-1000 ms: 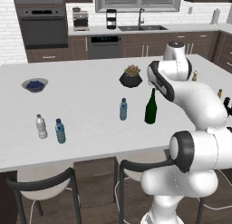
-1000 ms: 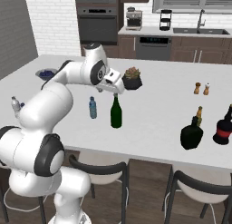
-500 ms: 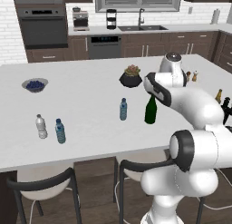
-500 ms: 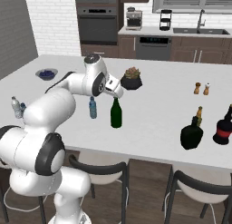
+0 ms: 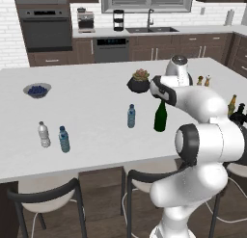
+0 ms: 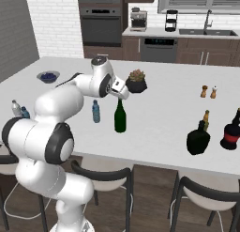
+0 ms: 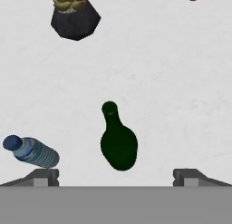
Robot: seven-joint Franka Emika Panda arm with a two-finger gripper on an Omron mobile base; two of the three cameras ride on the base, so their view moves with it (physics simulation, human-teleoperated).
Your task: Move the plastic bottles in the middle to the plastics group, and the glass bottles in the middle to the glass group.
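Observation:
A tall dark-green glass bottle (image 5: 160, 117) (image 6: 120, 117) (image 7: 118, 143) stands upright mid-counter. My gripper (image 5: 160, 98) (image 6: 119, 97) (image 7: 115, 177) hangs open just above its neck, fingers pointing down and nothing between them. To the green bottle's left stands the small blue plastic bottle (image 5: 131, 116) (image 6: 96, 112) (image 7: 31, 151). The plastics group, a whitish bottle (image 5: 44, 135) and a blue one (image 5: 63, 139), is near the counter's left front. A squat black bottle (image 6: 198, 139) sits at the right, with the slim amber bottle (image 6: 205, 117) (image 5: 232, 105) just behind it.
A potted succulent (image 5: 139, 81) (image 6: 136, 81) (image 7: 74, 14) stands close behind the green bottle. A blue bowl (image 5: 37, 90) (image 6: 48, 76) sits far left, two shakers (image 5: 203, 80) (image 6: 208, 91) back right, a red-labelled dark bottle (image 6: 230, 135) far right. Chairs line the front edge.
The hand has come down a little over the green bottle's neck. The jaws stayed open and the bottles have not moved.

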